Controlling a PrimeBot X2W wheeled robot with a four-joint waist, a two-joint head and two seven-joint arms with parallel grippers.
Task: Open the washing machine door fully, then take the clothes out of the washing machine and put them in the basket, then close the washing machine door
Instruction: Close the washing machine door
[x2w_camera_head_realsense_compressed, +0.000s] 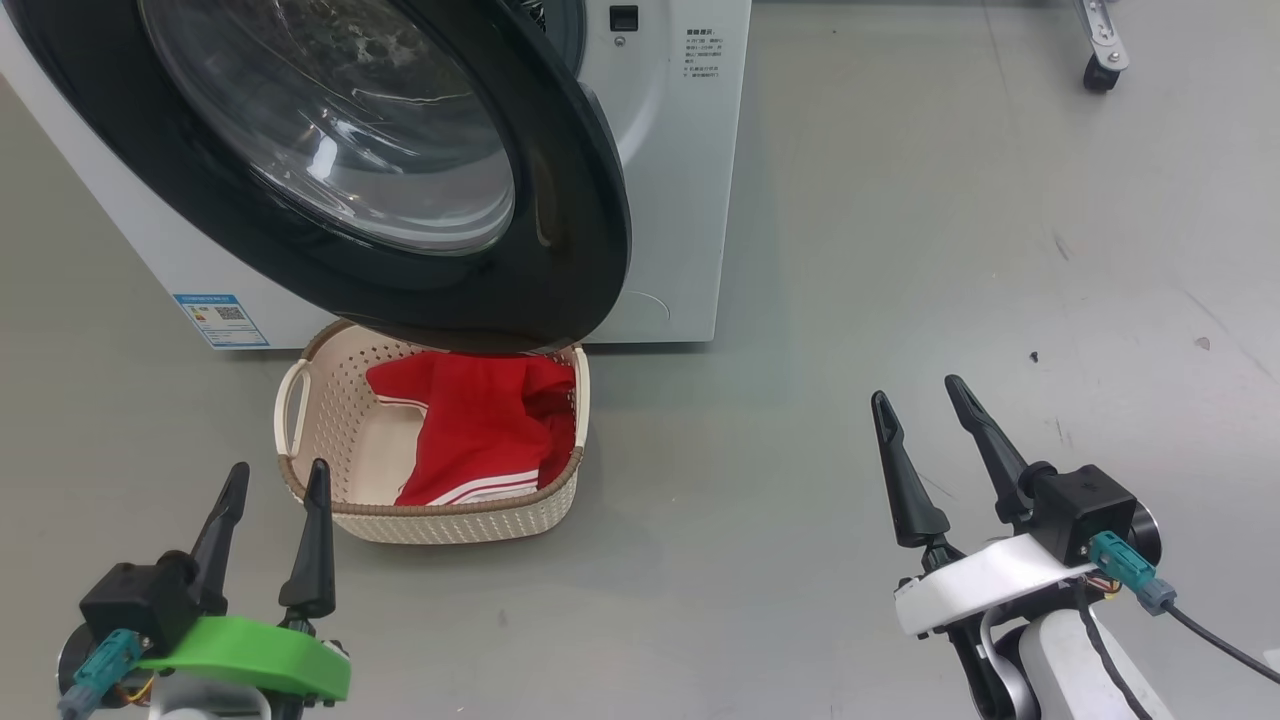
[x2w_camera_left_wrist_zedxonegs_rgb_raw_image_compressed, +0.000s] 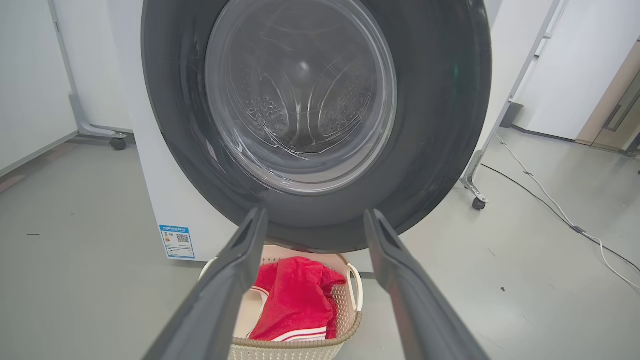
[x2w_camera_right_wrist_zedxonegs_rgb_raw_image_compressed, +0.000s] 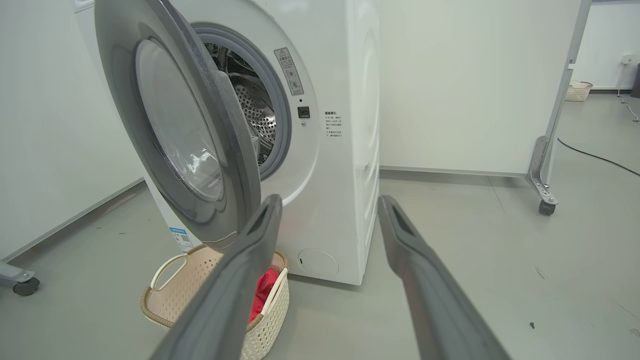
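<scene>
On the right wrist view I have the right gripper (x2w_camera_right_wrist_zedxonegs_rgb_raw_image_compressed: 330, 200) with its fingers spread wide and nothing between them, framing the front corner of the washing machine (x2w_camera_right_wrist_zedxonegs_rgb_raw_image_compressed: 345, 150). The washing machine door (x2w_camera_right_wrist_zedxonegs_rgb_raw_image_compressed: 175, 130) stands swung out, with the steel drum (x2w_camera_right_wrist_zedxonegs_rgb_raw_image_compressed: 252, 107) showing behind it. The basket (x2w_camera_right_wrist_zedxonegs_rgb_raw_image_compressed: 172, 292) sits on the floor under the door's lower edge, with red clothes (x2w_camera_right_wrist_zedxonegs_rgb_raw_image_compressed: 264, 290) inside (half hidden by my near finger).

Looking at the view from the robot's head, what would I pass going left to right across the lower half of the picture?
Left tool, open and empty → cream basket holding the red clothes → right tool, also open and empty.
</scene>
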